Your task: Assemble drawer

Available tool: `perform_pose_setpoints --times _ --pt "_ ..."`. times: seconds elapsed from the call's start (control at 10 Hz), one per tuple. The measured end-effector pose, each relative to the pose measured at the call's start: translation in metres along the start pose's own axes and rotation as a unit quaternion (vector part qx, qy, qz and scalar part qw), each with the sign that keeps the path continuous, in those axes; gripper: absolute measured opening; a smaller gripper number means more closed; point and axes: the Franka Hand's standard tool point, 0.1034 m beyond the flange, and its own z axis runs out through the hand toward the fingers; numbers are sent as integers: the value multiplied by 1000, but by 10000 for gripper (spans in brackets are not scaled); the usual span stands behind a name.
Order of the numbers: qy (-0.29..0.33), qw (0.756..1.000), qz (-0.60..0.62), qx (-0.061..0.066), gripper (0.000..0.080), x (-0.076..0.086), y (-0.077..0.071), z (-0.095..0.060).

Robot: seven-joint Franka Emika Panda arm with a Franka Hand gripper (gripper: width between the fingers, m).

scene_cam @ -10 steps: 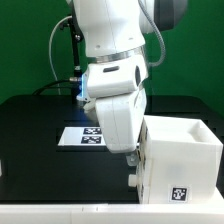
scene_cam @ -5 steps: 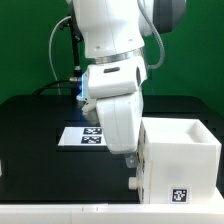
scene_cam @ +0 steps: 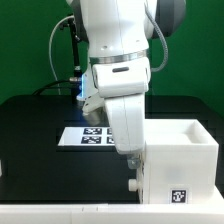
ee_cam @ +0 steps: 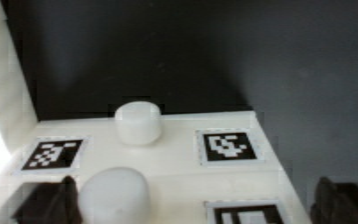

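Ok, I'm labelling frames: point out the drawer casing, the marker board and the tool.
drawer casing (scene_cam: 182, 160), exterior view, front wall.
marker board (scene_cam: 74, 137), exterior view, bare left part.
tool (scene_cam: 133, 176), exterior view, fingertips beside the casing.

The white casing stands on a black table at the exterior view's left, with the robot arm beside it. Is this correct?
Not quite. The exterior view shows the white casing at its right, not its left. The rest holds: it stands on the black table, and the robot arm is beside it.

No readable text; only square coded tags on the casing (scene_cam: 180, 150) and marker board (scene_cam: 85, 136).
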Motion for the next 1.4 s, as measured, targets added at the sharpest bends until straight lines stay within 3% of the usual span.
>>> perform_pose_setpoints --times 0.4,0.9,1.2,1.4 --pt "0 1000 0 0 651 0 0 0" --pt "-3 1000 -11 6 651 -14 8 -3" --pt "-14 1000 -4 -6 651 -47 13 -18" --pt "-19 1000 14 -8 651 -59 5 -24"
